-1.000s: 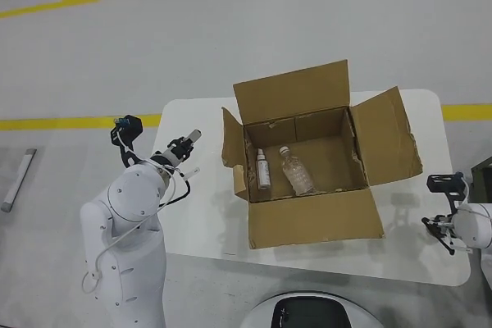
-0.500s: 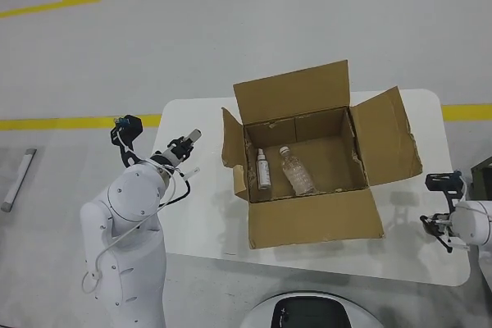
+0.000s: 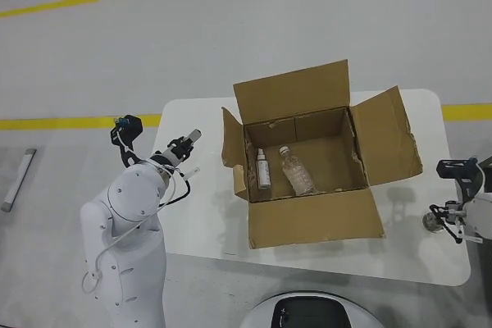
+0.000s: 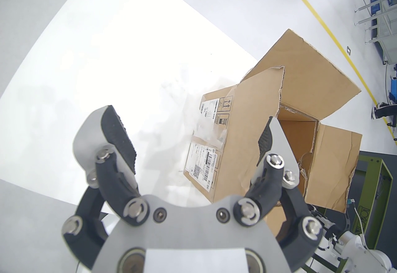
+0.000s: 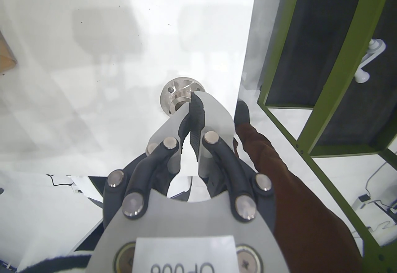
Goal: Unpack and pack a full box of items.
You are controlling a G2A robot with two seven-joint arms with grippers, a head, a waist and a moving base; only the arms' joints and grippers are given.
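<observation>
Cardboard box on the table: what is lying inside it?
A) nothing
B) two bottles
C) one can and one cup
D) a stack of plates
B: the top view shows a small white bottle and a clear bottle lying side by side on the floor of the cardboard box.

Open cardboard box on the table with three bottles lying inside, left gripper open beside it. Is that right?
Only the count is wrong: the top view shows two bottles in the cardboard box, a white bottle and a clear bottle. The left gripper is open beside it.
</observation>
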